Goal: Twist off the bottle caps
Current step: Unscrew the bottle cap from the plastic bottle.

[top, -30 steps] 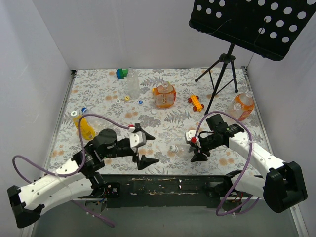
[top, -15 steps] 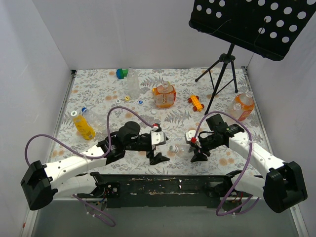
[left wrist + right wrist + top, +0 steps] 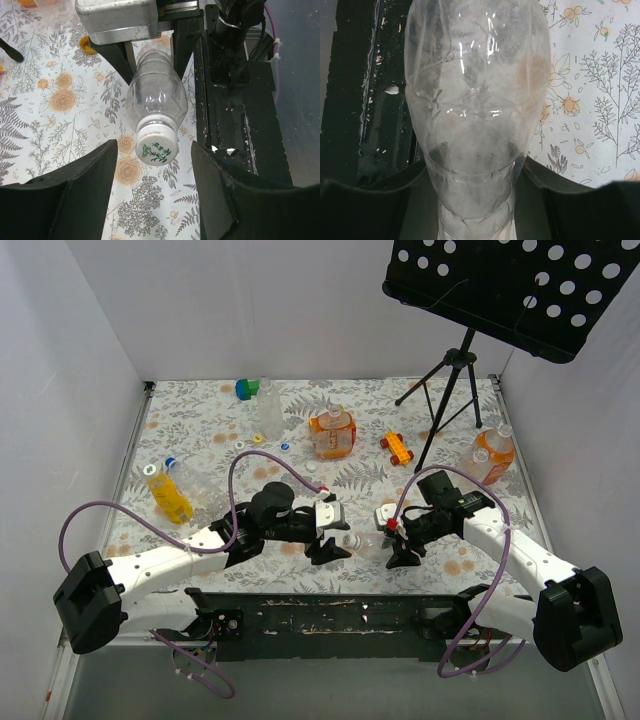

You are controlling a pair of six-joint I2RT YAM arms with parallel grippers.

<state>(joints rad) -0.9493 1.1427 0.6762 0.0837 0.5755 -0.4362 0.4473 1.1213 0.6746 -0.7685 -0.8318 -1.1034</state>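
My right gripper [image 3: 393,541] is shut on a clear empty bottle [image 3: 476,100] and holds it lying level just above the table, near the front edge. The bottle's white cap [image 3: 156,146], printed in green, points toward my left gripper [image 3: 154,152]. The left gripper is open. Its two black fingers [image 3: 70,195] flank the cap with a gap on each side and do not touch it. In the top view the left gripper [image 3: 335,532] sits just left of the cap [image 3: 351,540].
Two orange bottles [image 3: 333,433] [image 3: 490,455] stand at the back, and a tall clear one [image 3: 270,410]. A yellow bottle [image 3: 168,495] lies at the left. Loose caps [image 3: 258,440], a green-blue block [image 3: 246,389], an orange toy car [image 3: 396,448] and a music-stand tripod [image 3: 455,390] are nearby.
My left arm has swung right to the bottle's cap and its jaws have narrowed around it. The right arm and the bottle have not moved.
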